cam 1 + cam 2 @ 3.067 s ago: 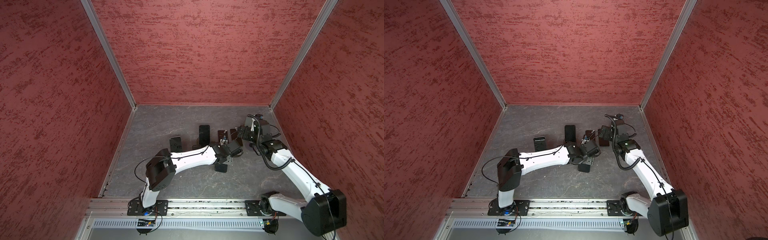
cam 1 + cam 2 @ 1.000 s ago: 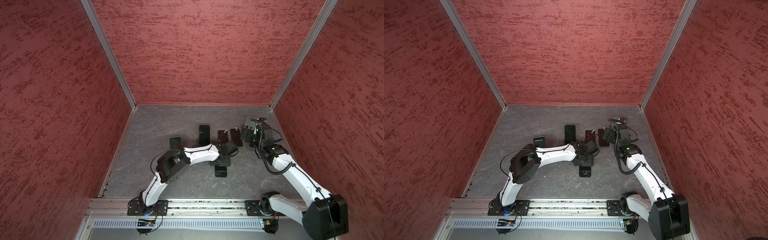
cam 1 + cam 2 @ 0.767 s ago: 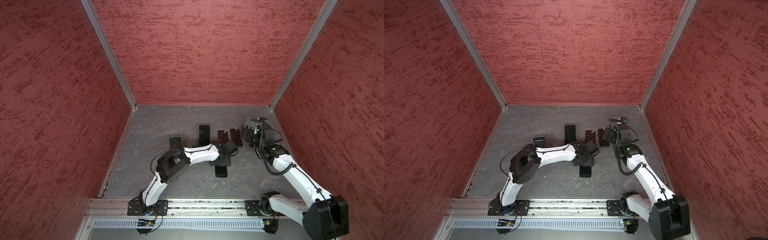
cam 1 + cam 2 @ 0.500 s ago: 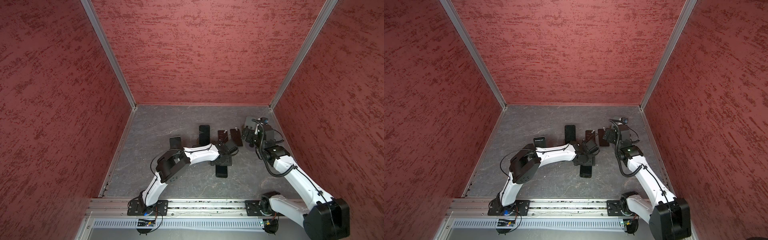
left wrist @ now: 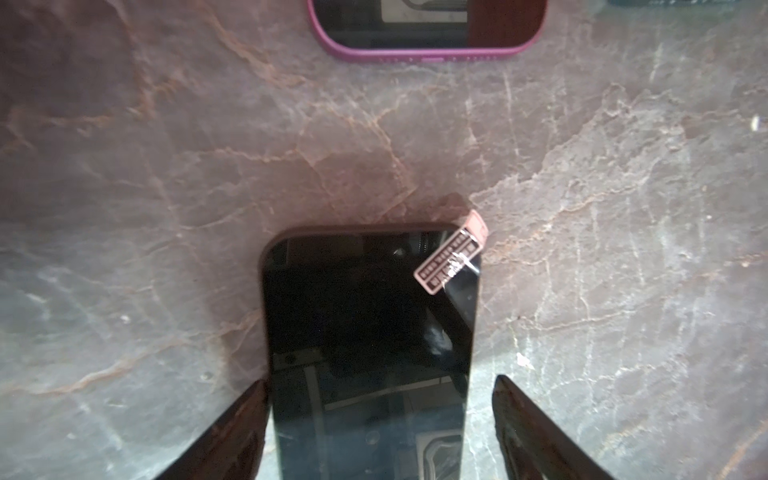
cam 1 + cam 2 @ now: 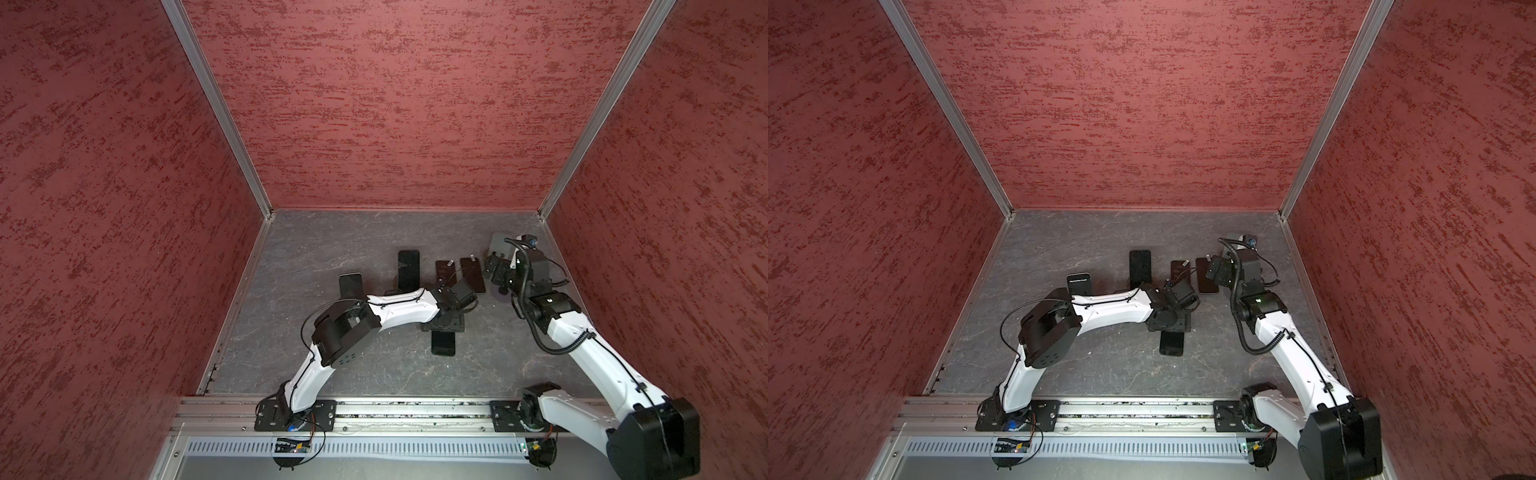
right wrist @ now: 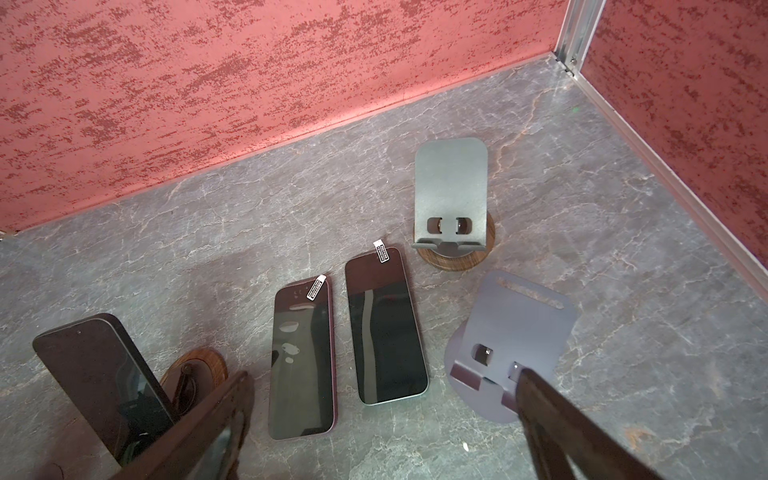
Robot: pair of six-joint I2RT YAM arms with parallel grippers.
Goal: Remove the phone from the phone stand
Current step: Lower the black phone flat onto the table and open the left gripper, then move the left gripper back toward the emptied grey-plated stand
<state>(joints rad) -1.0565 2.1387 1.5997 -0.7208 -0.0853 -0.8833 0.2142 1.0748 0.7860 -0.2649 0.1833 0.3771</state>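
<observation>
A black phone (image 5: 370,332) with a small tab at its far corner lies flat on the grey table, also seen in both top views (image 6: 443,344) (image 6: 1172,343). My left gripper (image 5: 376,432) (image 6: 446,322) straddles its near end, open: one finger (image 5: 243,428) is at the phone's edge, the other finger (image 5: 525,424) stands apart with table showing between. My right gripper (image 7: 382,432) (image 6: 494,272) hangs wide open and empty over two flat phones. An empty grey phone stand (image 7: 451,187) and an empty purple phone stand (image 7: 515,328) sit close by.
Two phones (image 7: 301,361) (image 7: 384,324) lie side by side. A black phone (image 7: 104,374) (image 6: 409,266) leans on a wood-based stand (image 7: 195,370), and another propped phone (image 6: 350,284) stands further left. Red walls (image 6: 395,104) close three sides.
The left jaws have come down over the black phone, which already lay on the table, and opened a little wider. The right arm has shifted only slightly.
</observation>
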